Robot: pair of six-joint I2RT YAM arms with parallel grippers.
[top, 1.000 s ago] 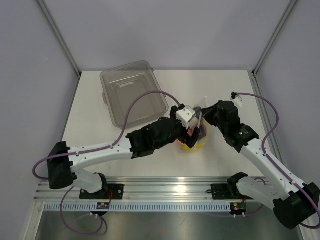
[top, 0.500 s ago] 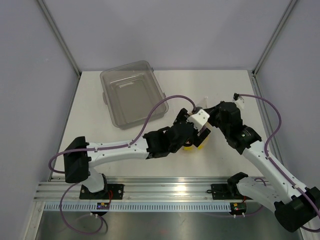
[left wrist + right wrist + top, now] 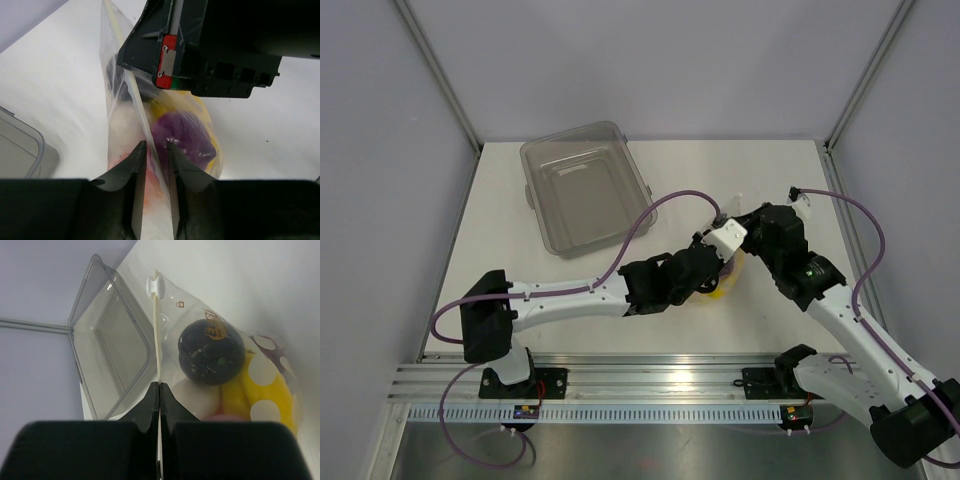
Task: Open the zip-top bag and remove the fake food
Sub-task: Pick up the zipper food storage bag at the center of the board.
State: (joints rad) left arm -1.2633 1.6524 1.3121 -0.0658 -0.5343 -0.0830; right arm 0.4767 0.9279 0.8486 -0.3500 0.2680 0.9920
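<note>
Print on the zip-top bag [image 3: 185, 320]: a small padlock-type mark near the seal, plus gold-ish lettering over the dark round piece [image 3: 211, 354], too blurred to read. Bag's long axis = its seal strip, running straight out from the right end effector [image 3: 158, 388] toward the back of the bench, right of the clear tub [image 3: 112, 340], w/ the white slider tab [image 3: 152, 286] at the far end. Right end effector is clamped tight on that strip. Left end effector [image 3: 155, 150] sits astride the same strip further along, jaws narrow w/ a gap showing, not pressed onto the film. Inside the bag, the fake food [image 3: 182, 135]: purple, yellow, white pcs. Bag is right of centre over the bench [image 3: 770, 170], btwn both end effectors. Resting or lifted: can't tell.
</note>
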